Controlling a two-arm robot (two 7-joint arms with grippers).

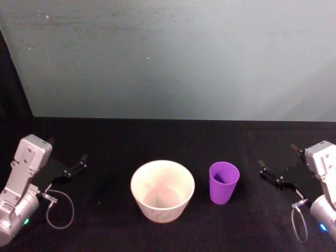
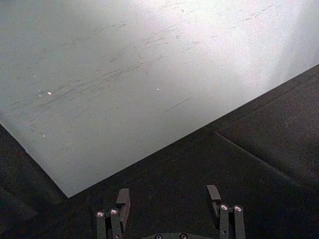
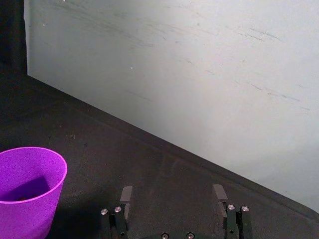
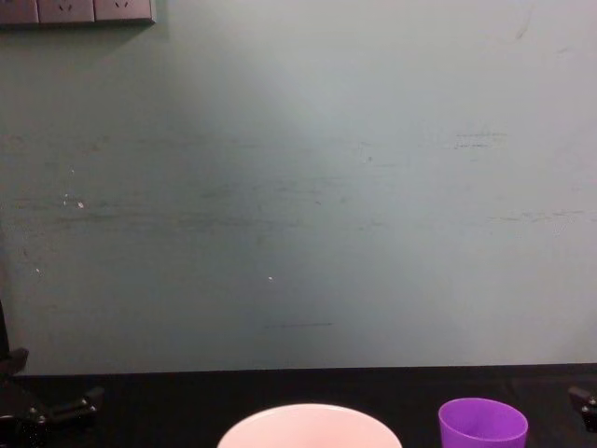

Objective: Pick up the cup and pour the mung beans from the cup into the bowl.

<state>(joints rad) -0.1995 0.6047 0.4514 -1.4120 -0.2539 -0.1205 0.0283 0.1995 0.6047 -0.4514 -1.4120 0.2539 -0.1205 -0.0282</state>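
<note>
The purple cup [image 1: 224,182] stood upright on the black desk [image 1: 168,136], just beside the bowl [image 1: 162,190] at its 3 o'clock and not touching it. That spacing likely meant only a short carry and a tilt toward 9 o'clock would be needed to pour. The bowl sat mouth-up near the middle of the desk, wide enough to catch a spill. The right tool [image 1: 268,173] hung above the desk at 3 o'clock of the cup, near it, with its jaws spread wide and holding nothing, so it seemed the natural one to take the cup. Seen from the right wrist, the inside of the cup was in shadow and its contents were unclear. The left tool [image 1: 79,164] was parked at 9 o'clock of the bowl, well apart, also wide and empty.
</note>
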